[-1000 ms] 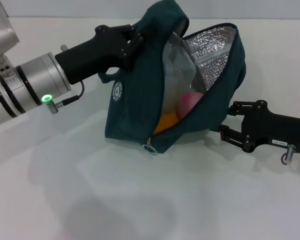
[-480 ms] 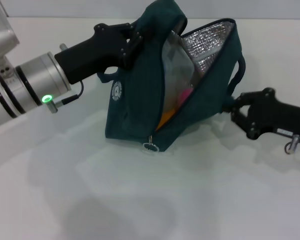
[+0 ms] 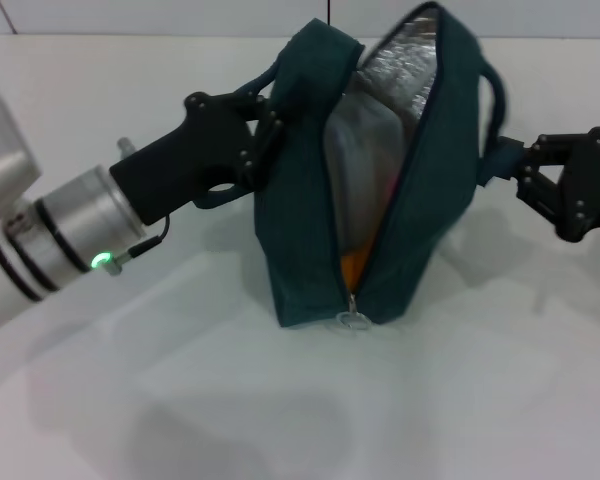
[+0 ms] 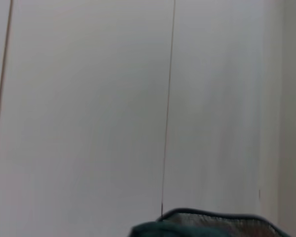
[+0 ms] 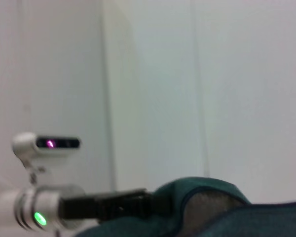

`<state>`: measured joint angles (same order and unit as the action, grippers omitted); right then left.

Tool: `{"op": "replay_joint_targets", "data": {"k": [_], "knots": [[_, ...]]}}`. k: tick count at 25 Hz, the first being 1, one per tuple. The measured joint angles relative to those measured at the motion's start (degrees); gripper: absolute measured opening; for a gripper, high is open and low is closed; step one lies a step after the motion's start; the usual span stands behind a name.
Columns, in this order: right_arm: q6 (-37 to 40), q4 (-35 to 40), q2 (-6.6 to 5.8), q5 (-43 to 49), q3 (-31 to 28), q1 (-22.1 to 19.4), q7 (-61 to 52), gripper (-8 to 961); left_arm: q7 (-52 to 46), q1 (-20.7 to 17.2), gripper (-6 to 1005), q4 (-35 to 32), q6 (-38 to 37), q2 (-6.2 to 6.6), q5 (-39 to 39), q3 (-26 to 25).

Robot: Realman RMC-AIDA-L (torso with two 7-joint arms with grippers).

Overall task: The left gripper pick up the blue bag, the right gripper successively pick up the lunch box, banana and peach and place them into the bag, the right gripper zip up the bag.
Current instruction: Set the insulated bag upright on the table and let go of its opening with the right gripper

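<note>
The blue bag (image 3: 310, 200) stands upright on the white table, its mouth open and the silver foil lining (image 3: 400, 70) showing. Inside I see the clear lunch box (image 3: 365, 180), an orange bit of banana (image 3: 352, 265) low in the opening and a thin pink sliver of peach (image 3: 392, 180). My left gripper (image 3: 265, 130) is shut on the bag's left side by its handle. At the bag's right side, my right gripper (image 3: 502, 165) is closed on the handle base (image 3: 492, 110). The zipper's ring pull (image 3: 355, 320) hangs at the front bottom end. The bag's top edge (image 4: 202, 224) (image 5: 212, 207) also shows in both wrist views.
White tabletop (image 3: 180, 400) lies all around the bag, with a pale wall behind. The right wrist view shows the silver left arm with its green light (image 5: 39, 217) beyond the bag.
The bag has been tipped from leaning to upright and its mouth has narrowed. The right gripper rose and moved back along the bag's right side to the handle. The left arm shifted right and lower.
</note>
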<state>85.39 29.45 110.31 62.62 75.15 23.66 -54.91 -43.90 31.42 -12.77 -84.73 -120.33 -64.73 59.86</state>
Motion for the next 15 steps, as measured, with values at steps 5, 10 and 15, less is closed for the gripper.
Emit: {"op": "replay_joint_targets", "data": {"k": [5, 10, 15], "knots": [[3.03, 3.24, -3.19, 5.5, -0.21, 2.97, -11.17, 78, 4.05, -0.77, 68, 6.3, -3.04, -0.44, 8.49, -0.01], [2.14, 5.64, -2.72, 13.98, -2.62, 4.92, -15.56, 77, 5.31, -0.18, 81, 9.44, -5.36, -0.43, 8.28, 0.24], [2.05, 6.68, -1.29, 18.61, -6.52, 5.72, -15.78, 76, 6.6, 1.03, 126, 12.17, -6.56, -0.43, 7.53, 1.33]]}}
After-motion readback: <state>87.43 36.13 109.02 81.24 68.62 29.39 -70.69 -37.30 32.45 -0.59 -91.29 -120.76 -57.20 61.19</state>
